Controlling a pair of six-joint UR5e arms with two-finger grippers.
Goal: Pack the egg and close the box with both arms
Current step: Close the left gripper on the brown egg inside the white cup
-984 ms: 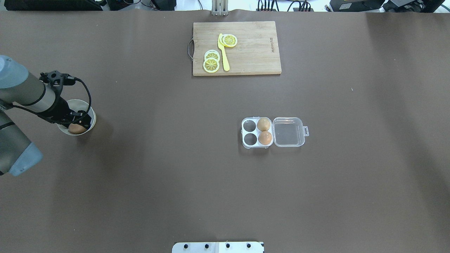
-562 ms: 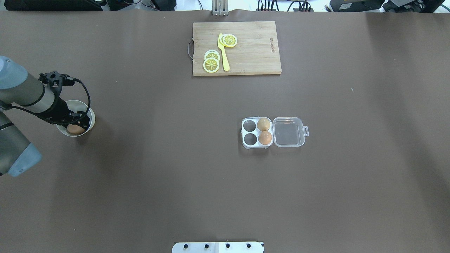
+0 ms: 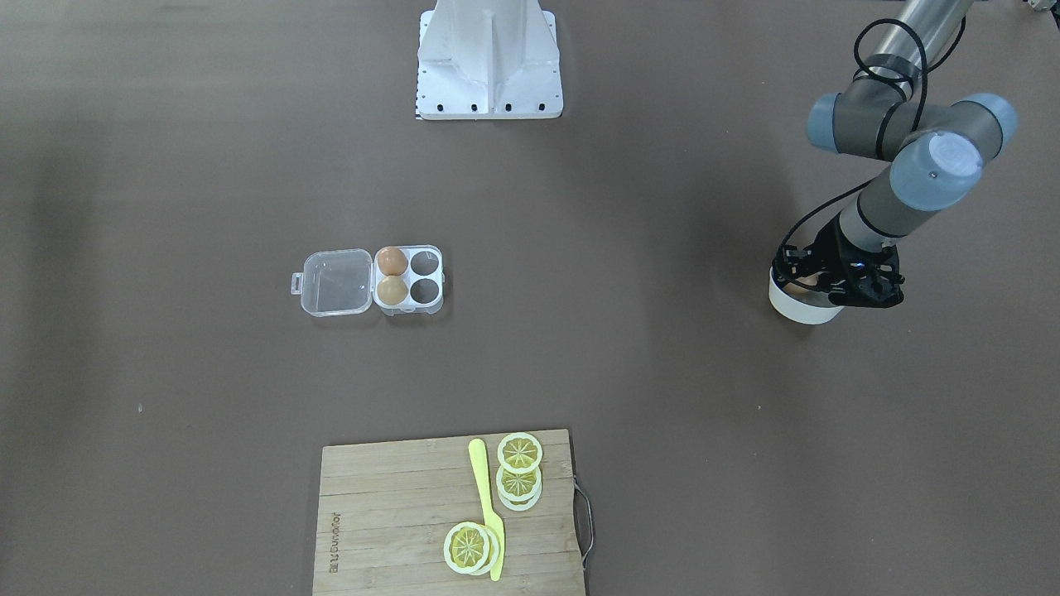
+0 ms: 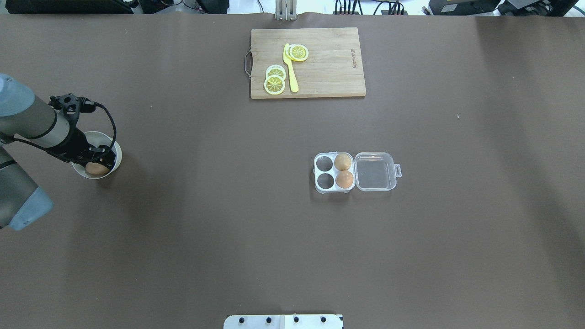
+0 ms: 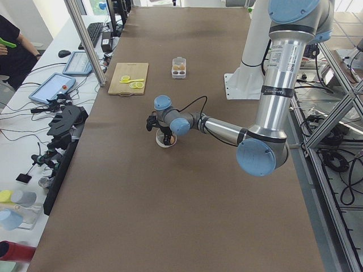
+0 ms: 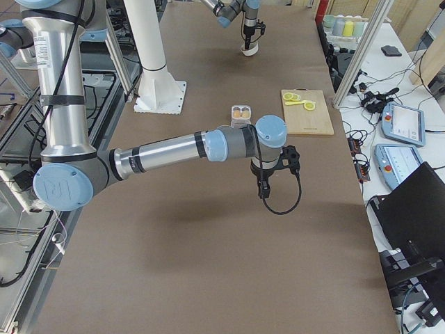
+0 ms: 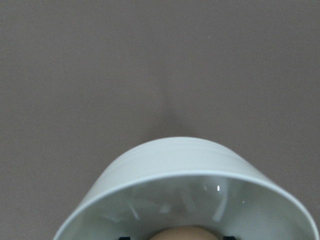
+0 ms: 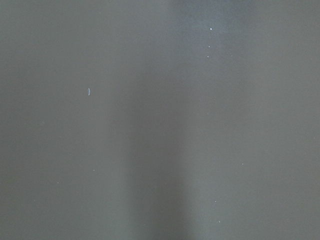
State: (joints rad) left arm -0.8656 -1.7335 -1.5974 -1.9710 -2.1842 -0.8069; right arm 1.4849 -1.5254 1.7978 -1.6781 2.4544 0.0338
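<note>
straddling egg (image 7: pixel 184 233) in bowl (image 7: pixel 175 156), left pincer (image 4: pixel 103 161) down inside, cropped in wrist view

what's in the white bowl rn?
One orange-brown egg, with the left gripper reaching down into the bowl over it. The gripper covers much of the inside, so whether it grips the egg, or anything else lies there, is hidden.

L arm (image 4: pixel 36 123) reaches low, L claw (image 4: pixel 100 158) pointing down; R arm (image 6: pixel 167 151) outstretched, R claw (image 6: pixel 263 191) down.
</note>
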